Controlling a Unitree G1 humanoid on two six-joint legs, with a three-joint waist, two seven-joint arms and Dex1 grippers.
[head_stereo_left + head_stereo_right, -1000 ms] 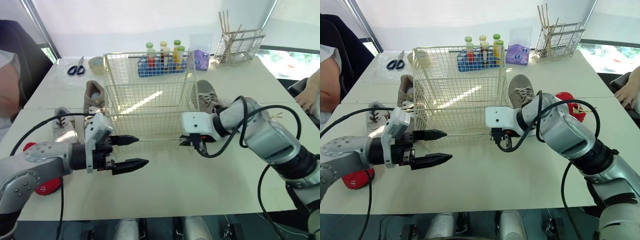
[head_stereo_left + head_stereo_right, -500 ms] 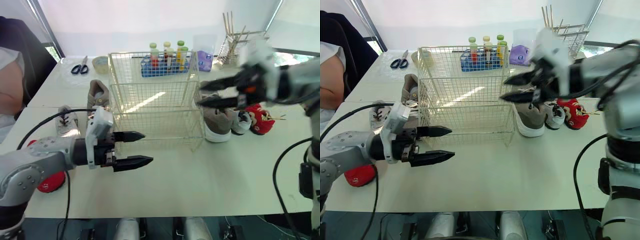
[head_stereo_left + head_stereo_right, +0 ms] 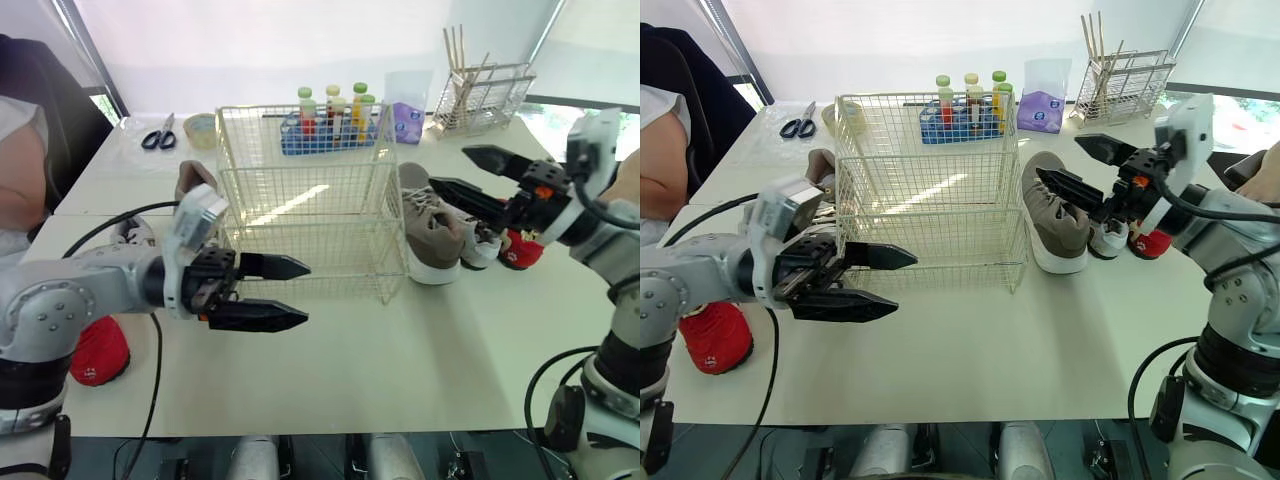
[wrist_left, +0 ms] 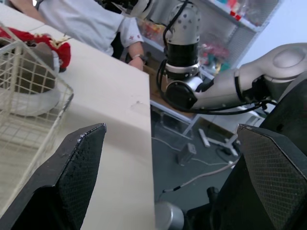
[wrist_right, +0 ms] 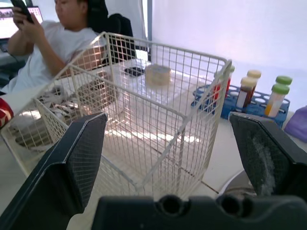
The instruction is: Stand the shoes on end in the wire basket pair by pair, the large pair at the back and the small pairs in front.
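**Relation governing the first lift.** Nearest, a red small shoe (image 3: 98, 350) lies on the table at 8 o'clock from the left gripper (image 3: 305, 293). That gripper hovers at 7 o'clock from the wire basket (image 3: 310, 235), fingers spread and empty, pointing toward 3 o'clock. The basket holds no shoes. At its 3 o'clock, just beside the wire wall, a large grey sneaker (image 3: 1055, 215) rests on its sole, long axis running 12 to 6 o'clock. The right gripper (image 3: 1058, 157) hangs over the sneaker's far end, fingers spread, holding nothing. By this layout the right arm is the nearer for the lift. A second large sneaker (image 3: 190, 180) lies at the basket's 9 o'clock.
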